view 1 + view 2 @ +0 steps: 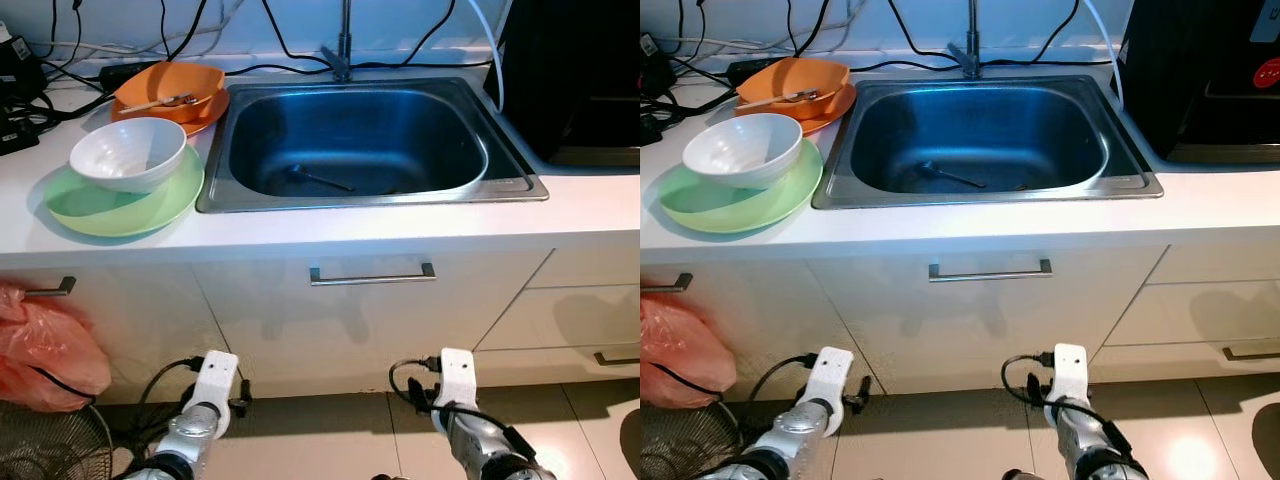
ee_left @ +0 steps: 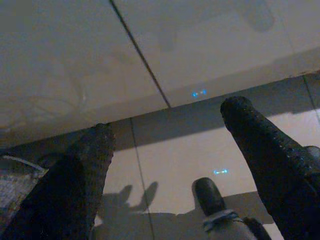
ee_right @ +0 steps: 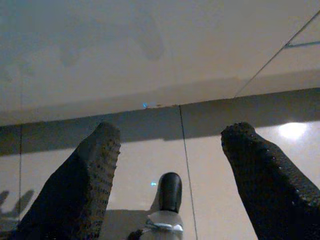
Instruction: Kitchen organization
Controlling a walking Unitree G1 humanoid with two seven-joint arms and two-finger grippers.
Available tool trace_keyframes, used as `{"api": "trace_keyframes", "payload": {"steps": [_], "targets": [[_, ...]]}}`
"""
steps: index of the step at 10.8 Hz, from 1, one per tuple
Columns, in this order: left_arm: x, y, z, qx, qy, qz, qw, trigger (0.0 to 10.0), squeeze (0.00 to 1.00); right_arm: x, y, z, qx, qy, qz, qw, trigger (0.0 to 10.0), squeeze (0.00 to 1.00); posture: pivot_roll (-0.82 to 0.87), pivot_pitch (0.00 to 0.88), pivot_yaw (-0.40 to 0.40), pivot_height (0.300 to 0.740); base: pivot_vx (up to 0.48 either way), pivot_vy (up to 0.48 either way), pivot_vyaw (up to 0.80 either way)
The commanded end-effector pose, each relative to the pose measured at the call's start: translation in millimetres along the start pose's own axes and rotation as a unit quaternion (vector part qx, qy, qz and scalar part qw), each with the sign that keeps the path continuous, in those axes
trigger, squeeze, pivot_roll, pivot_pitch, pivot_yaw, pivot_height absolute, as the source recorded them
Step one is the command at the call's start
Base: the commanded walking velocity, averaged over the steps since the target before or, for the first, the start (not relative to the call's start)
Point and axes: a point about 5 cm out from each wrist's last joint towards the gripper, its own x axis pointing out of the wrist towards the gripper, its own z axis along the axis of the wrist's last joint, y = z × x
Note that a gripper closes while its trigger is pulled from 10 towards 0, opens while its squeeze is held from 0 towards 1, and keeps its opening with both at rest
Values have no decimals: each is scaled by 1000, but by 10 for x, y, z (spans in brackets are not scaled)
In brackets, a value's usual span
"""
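A: Where are the claws?

B: Both hang low by the cabinet fronts; the left gripper (image 2: 165, 135) and right gripper (image 3: 170, 140) each have fingers spread, holding nothing.

A: And the dishes?

B: Well above them on the counter: a white bowl (image 1: 128, 152) sits on a green plate (image 1: 125, 205), orange bowl (image 1: 170, 88) behind, sink (image 1: 520, 185) alongside with a utensil (image 1: 320, 179) inside.

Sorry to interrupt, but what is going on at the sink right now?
Nothing is being handled yet. The robot faces the counter with both arms low by the cabinet fronts; the left hand and right hand are open and empty. A white bowl sits on a green plate left of the sink, which holds a dark utensil.
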Motion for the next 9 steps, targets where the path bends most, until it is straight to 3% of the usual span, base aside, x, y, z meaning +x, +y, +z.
{"api": "trace_keyframes", "payload": {"steps": [1,2,7,9], "targets": [[-8,18,-36,15,6,-2,1000,10000,0,-8,-25,-46,-8,12,-5,1000,10000,0,23,15,37,740,0,0,0],[-16,47,-71,8,12,5,1000,10000,0,-12,-40,-56,-8,13,-7,1000,10000,0,17,13,37,740,0,0,0],[-32,79,-151,40,31,8,999,10000,0,-53,-239,-140,-31,30,-32,999,10000,0,-1,1,35,740,0,0,-798],[-33,88,-155,52,34,8,998,10000,0,-56,-212,-160,-41,30,-21,999,10000,0,3,0,38,740,0,0,0]]}}
